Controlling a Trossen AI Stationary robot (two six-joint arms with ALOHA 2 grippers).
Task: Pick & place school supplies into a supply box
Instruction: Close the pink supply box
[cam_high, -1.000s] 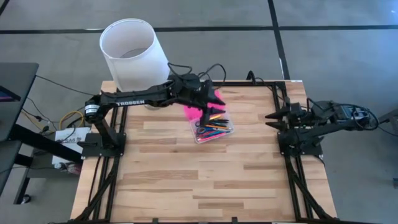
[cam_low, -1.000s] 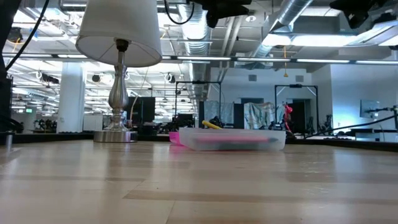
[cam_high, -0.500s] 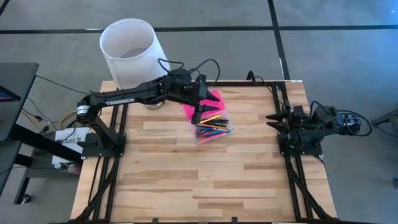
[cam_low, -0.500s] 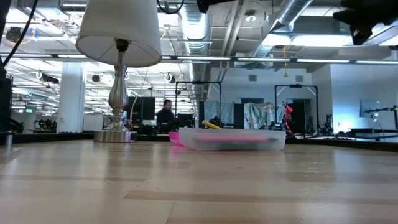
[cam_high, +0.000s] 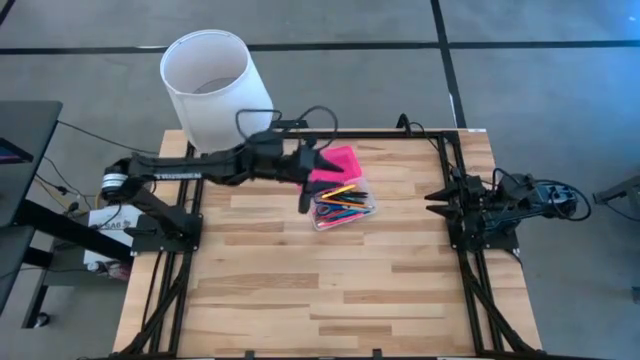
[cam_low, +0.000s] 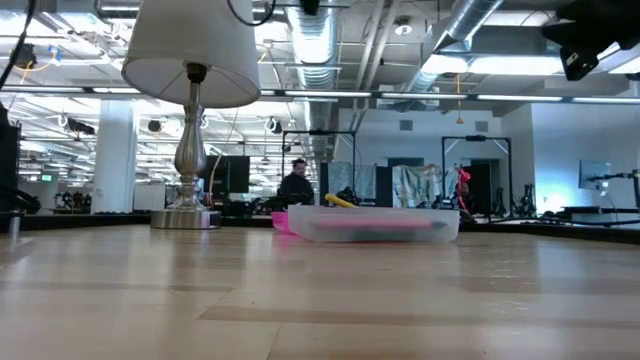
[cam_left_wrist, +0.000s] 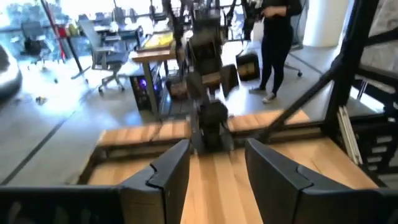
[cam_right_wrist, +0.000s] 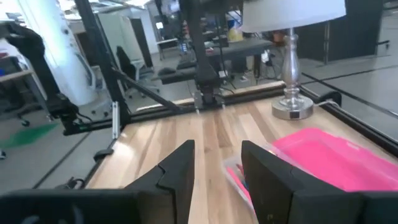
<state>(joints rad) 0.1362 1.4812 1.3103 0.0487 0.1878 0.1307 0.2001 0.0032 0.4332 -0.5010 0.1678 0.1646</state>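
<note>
The supply box lies open on the table's far middle. Its clear base (cam_high: 348, 208) rests flat on the wood, and its pink lid (cam_high: 341, 160) is laid back toward the far edge. The school supplies (cam_high: 342, 200), coloured pens and pencils, lie inside the base. One yellow pen (cam_low: 340, 200) sticks up over the rim. My left gripper (cam_high: 316, 182) hovers open above the box's left end, touching nothing, and nothing is between its fingers (cam_left_wrist: 214, 155). My right gripper (cam_high: 436, 197) waits open at the table's right edge, facing the box (cam_right_wrist: 217, 155).
A table lamp stands at the far left corner, its white shade (cam_high: 215, 80) above a silver base (cam_low: 187, 215). Black frame rails (cam_high: 470, 280) run along the table's left and right edges. The near half of the wooden table (cam_high: 320, 290) is bare. A person (cam_low: 296, 185) stands in the room beyond.
My left gripper has drawn back from over the pink lid toward the table's left edge, staying open and high above the box. My right arm has folded down a little at the right edge. The box and its contents have not moved.
</note>
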